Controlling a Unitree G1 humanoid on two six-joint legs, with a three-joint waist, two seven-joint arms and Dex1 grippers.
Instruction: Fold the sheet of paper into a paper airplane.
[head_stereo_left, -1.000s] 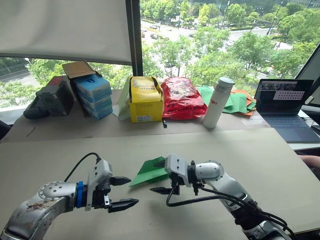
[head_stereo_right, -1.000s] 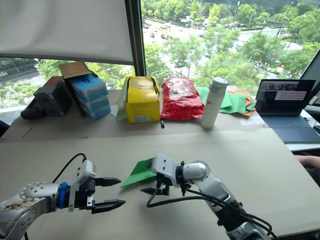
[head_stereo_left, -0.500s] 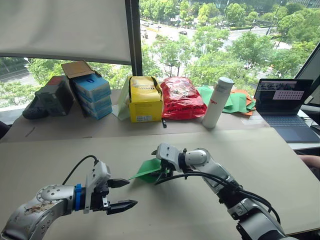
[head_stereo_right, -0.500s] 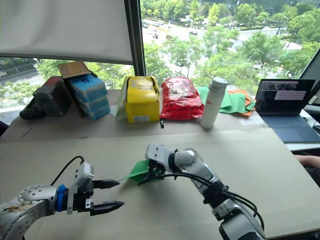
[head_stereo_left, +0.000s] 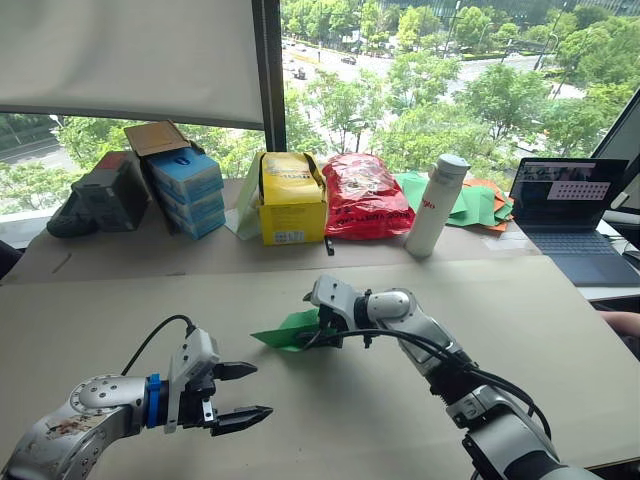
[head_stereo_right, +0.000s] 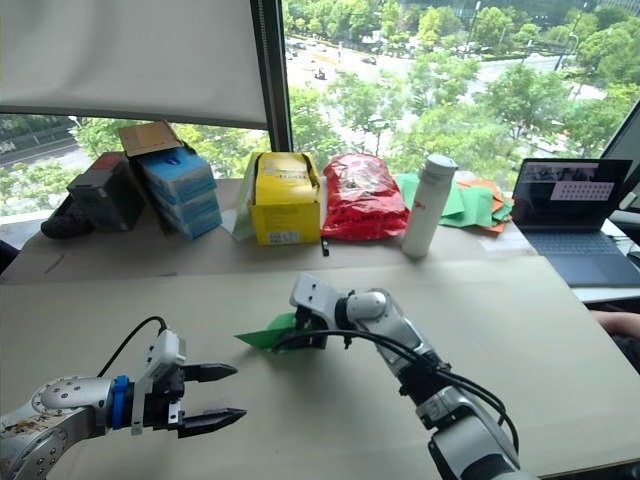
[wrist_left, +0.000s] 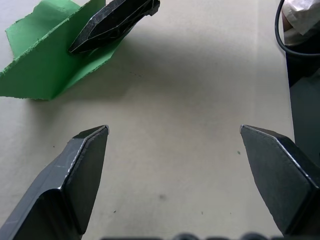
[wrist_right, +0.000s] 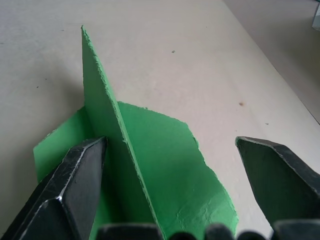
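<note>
The sheet of paper (head_stereo_left: 283, 331) is bright green, creased and folded, and lies mid-table with one flap (wrist_right: 102, 120) standing upright. My right gripper (head_stereo_left: 322, 334) is open and reaches down over the paper's right end. In the right wrist view one of its fingers (wrist_right: 75, 185) rests against the paper beside the flap, while the other (wrist_right: 280, 175) stands apart over the table. My left gripper (head_stereo_left: 258, 390) is open with nothing between its fingers, nearer the front edge and to the paper's left, not touching it.
Along the table's far side stand stacked blue boxes (head_stereo_left: 185, 190), a yellow box (head_stereo_left: 291, 200), a red bag (head_stereo_left: 362, 196), a white bottle (head_stereo_left: 436, 205), a pile of green and orange papers (head_stereo_left: 475, 205) and a laptop (head_stereo_left: 570, 215). A person's hand (head_stereo_left: 622, 321) shows at the right edge.
My right gripper has reached forward from beside the paper onto it, and the paper has shifted a little left. My left gripper has barely moved, still open.
</note>
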